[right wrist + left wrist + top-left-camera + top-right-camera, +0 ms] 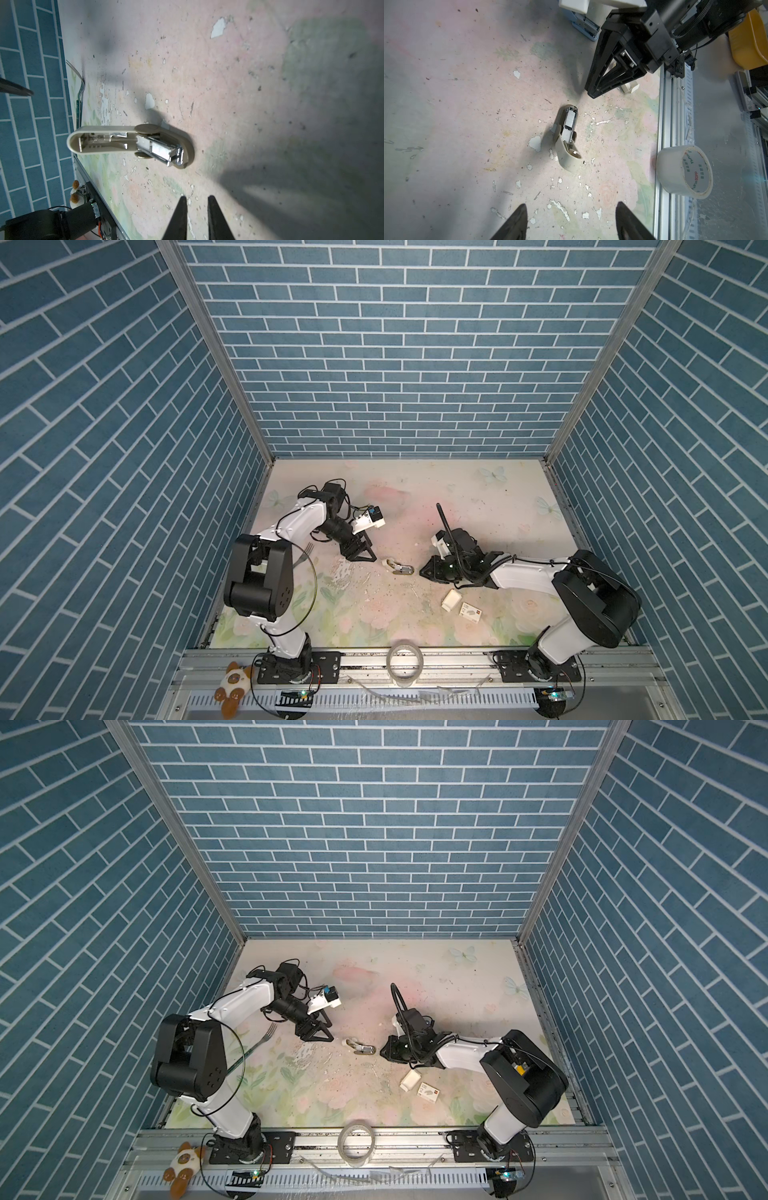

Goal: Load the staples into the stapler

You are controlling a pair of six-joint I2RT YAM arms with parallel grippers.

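Stapler (398, 567) lies at table centre, lid swung open, magazine exposed. Positions around it, left to right:

- Fork (306, 552): 9 o'clock, near the left arm.
- Left gripper (571, 203): 10 o'clock, jaws apart and empty.
- Tape roll (672, 172): 6 o'clock, on the front rail.
- Right gripper (422, 572): 3 o'clock, just beside the stapler, jaws nearly together with nothing visible between them.
- Staples tray (451, 600), then staples box (471, 610): 4 o'clock, flat on the mat, clear of both grippers.
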